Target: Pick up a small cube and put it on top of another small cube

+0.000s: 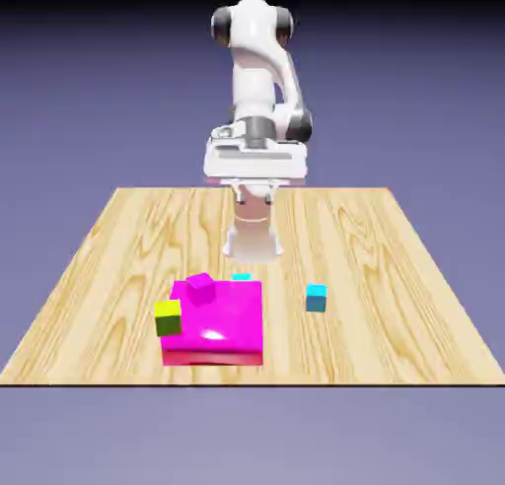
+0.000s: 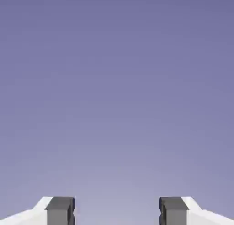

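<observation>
One small cyan cube (image 1: 316,297) sits alone on the wooden table (image 1: 395,276), toward the exterior view's right. Of the other small cyan cube (image 1: 242,276) only the top sliver shows, just behind the big magenta block (image 1: 222,325). My gripper (image 1: 254,184) hangs high above the table's far side, well away from both cubes. In the hand view the gripper (image 2: 117,211) is open: its two grey fingertips (image 2: 60,210) stand wide apart with only the blue-violet backdrop between them. No cube appears in that view.
A small magenta cube (image 1: 201,288) rests on the big magenta block's top, near its far left corner. A yellow-green cube (image 1: 168,317) sits at the block's left edge. The robot's base (image 1: 252,239) stands on the table behind the block.
</observation>
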Controlling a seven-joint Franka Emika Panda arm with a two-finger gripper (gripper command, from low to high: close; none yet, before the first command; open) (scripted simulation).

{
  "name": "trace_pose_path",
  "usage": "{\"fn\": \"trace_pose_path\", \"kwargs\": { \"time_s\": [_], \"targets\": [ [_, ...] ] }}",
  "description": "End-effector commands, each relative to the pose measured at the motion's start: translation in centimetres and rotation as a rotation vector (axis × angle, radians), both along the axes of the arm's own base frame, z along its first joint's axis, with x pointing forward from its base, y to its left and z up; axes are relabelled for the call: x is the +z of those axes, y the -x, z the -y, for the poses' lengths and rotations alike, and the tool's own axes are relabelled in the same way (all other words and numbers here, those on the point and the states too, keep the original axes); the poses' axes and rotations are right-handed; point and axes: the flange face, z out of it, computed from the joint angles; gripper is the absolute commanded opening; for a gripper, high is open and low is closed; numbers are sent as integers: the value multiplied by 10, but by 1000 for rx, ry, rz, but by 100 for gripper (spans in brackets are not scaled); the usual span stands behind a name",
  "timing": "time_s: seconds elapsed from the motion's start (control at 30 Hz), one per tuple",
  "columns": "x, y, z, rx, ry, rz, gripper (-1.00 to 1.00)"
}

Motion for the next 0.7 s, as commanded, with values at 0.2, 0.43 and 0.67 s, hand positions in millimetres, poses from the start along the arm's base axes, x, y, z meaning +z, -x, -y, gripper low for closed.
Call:
{"fn": "trace_pose_path", "kwargs": {
  "time_s": [0.2, 0.43, 0.67],
  "targets": [
    [-107, 5, -111, 420, 268, -431, 0],
    [-209, 61, -192, 823, 626, -807, 0],
    [-283, 115, -218, 1066, 928, -1028, 0]
  ]
}}
